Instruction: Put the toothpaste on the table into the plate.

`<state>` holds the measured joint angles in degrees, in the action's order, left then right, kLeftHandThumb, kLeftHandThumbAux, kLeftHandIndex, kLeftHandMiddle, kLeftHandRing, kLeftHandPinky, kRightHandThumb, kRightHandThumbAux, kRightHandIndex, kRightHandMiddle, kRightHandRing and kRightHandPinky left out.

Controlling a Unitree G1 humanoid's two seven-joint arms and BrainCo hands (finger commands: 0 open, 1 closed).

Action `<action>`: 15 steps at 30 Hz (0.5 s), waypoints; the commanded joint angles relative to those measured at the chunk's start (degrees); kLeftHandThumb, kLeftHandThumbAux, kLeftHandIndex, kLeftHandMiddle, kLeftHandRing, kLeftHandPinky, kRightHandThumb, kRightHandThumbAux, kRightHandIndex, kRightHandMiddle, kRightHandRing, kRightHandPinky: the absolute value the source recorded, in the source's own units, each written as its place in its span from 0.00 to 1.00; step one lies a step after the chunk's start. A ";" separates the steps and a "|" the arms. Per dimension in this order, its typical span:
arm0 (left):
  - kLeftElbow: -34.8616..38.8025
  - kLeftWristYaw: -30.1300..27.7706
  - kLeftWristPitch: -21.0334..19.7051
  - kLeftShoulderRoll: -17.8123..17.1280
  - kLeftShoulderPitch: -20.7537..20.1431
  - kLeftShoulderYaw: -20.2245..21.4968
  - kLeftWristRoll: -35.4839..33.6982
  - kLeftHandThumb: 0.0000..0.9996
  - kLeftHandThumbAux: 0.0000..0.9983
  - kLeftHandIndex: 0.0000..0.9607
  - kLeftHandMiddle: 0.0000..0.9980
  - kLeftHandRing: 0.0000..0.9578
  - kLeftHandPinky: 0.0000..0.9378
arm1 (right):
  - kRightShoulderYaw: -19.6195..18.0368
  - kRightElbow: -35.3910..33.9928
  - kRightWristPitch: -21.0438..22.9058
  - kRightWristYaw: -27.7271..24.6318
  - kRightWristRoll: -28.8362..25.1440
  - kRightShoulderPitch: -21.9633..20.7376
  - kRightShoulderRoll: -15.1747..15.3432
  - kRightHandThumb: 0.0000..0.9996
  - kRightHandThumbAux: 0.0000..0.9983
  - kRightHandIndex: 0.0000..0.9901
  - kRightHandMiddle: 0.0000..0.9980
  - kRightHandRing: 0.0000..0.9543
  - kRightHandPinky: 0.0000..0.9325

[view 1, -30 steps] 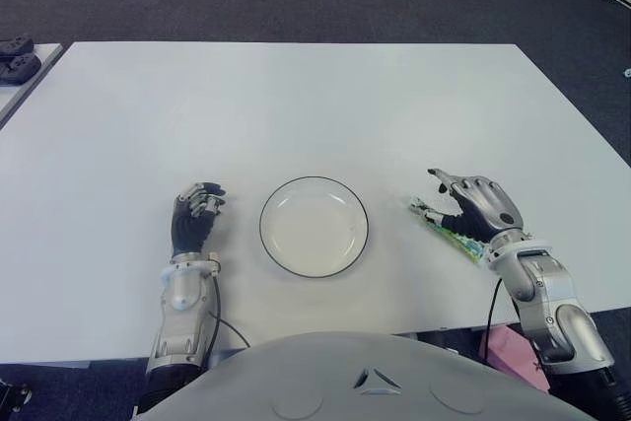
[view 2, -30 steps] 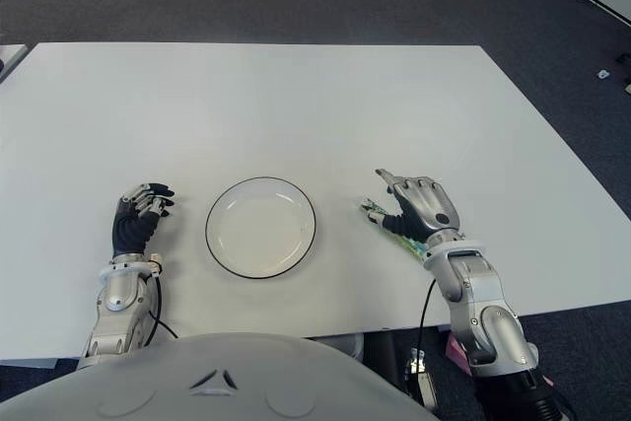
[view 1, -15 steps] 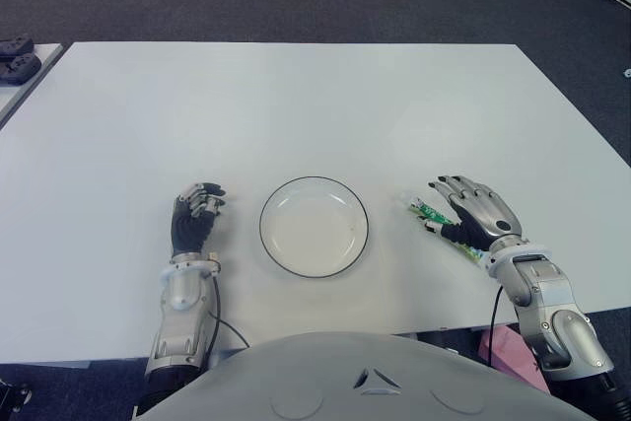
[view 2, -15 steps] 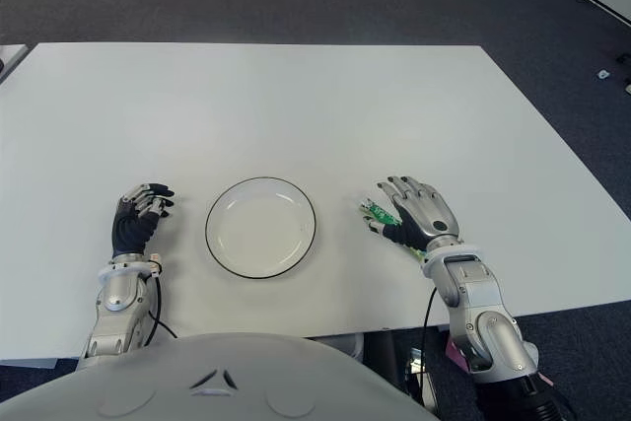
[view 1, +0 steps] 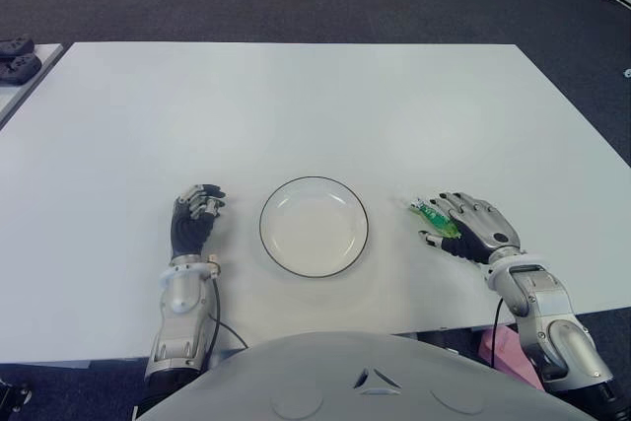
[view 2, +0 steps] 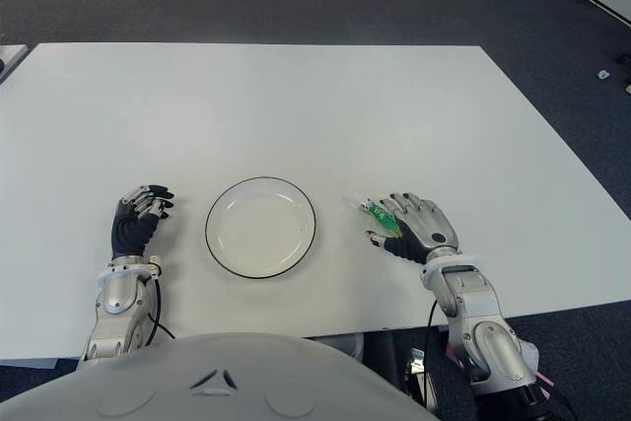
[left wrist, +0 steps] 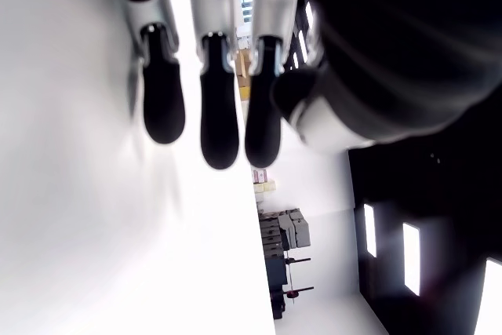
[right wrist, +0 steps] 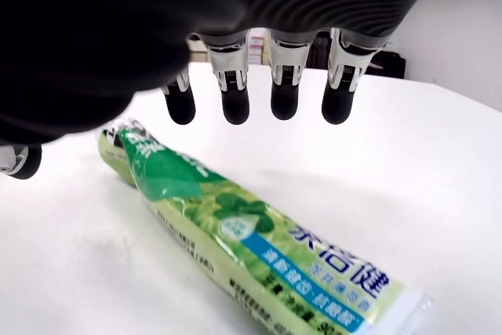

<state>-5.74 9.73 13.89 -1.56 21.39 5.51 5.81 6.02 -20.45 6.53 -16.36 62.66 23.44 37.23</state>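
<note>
Since a second ago, the right hand had dropped from a raised pose with one finger pointing up to a flat, palm-down spread over the toothpaste, and it had drawn slightly back toward the robot. The tube's visible end had shifted a little as well and now showed past the fingertips on the plate side. The plate and the left hand had not moved.

Toothpaste tube lay flat on the white counter, just right of the plate and apart from its rim. Long axis ran diagonally: the green end pointed toward the plate and away from the robot, the other end ran back under the palm toward the wrist. In the right wrist view the tube lay on the counter with green leaf print, a blue band and white crimped tail.

Right hand: fingers extended and only slightly bent, hanging above the tube with a clear gap under the tips; nothing grasped. Whether the palm touched the tube could not be told.

Left hand: showed left of the plate, fingers curled loosely, holding nothing.
</note>
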 commanded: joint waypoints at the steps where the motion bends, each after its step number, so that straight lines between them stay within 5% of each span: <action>1: -2.08 -0.28 -1.92 0.61 1.43 -0.64 0.23 0.71 0.72 0.45 0.47 0.54 0.57 | 1.25 1.42 1.48 -1.19 2.02 0.29 -0.50 0.30 0.18 0.00 0.00 0.00 0.00; 15: -1.30 -0.39 -2.42 1.02 2.22 -0.45 -0.34 0.71 0.72 0.45 0.46 0.54 0.56 | 4.84 5.11 6.02 -3.22 7.73 -0.36 -1.75 0.29 0.23 0.00 0.00 0.00 0.00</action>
<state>-5.50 9.73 14.24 -1.33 21.89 5.54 5.66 9.11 -17.53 11.60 -17.94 68.44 23.19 35.99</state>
